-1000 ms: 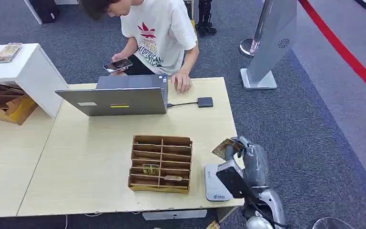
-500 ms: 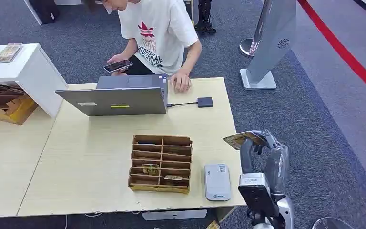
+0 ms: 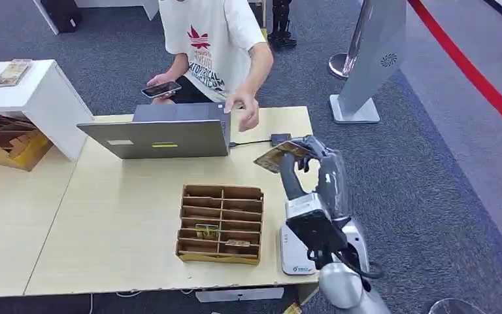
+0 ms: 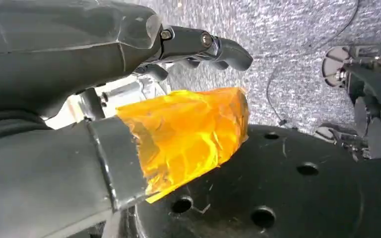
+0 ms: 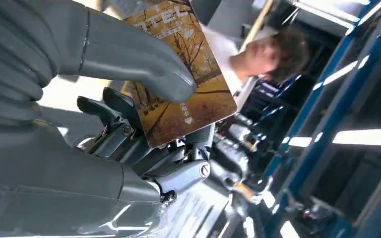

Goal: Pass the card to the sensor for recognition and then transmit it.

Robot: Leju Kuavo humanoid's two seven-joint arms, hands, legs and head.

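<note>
**Right hand holds the card up over the far right of the table**

The robot's right hand (image 3: 314, 163) is raised above the pale wooden table (image 3: 117, 216), its thumb and fingers pinching a card (image 3: 276, 156); the card is printed with an autumn tree scene in brown and gold and sticks out to the left of the hand, roughly level; in the right wrist view the thick grey thumb (image 5: 144, 74) presses on the card's face (image 5: 188, 84) while darker fingers sit behind it; the card is in the air, clear of the table.

A white card sensor (image 3: 292, 252) lies flat near the table's front right corner, partly behind the robot's forearm; just to its left sits a brown cardboard divider tray (image 3: 221, 224) with small items in two compartments; further back stands an open grey laptop (image 3: 160, 134); a person in a white T-shirt (image 3: 212, 42) sits behind it, phone (image 3: 161, 89) in one hand, the other hand (image 3: 245, 108) lifted near the laptop.

The left hand (image 4: 129, 74) hangs with fingers extended, a thumb wrapped in orange tape; it holds nothing.
</note>
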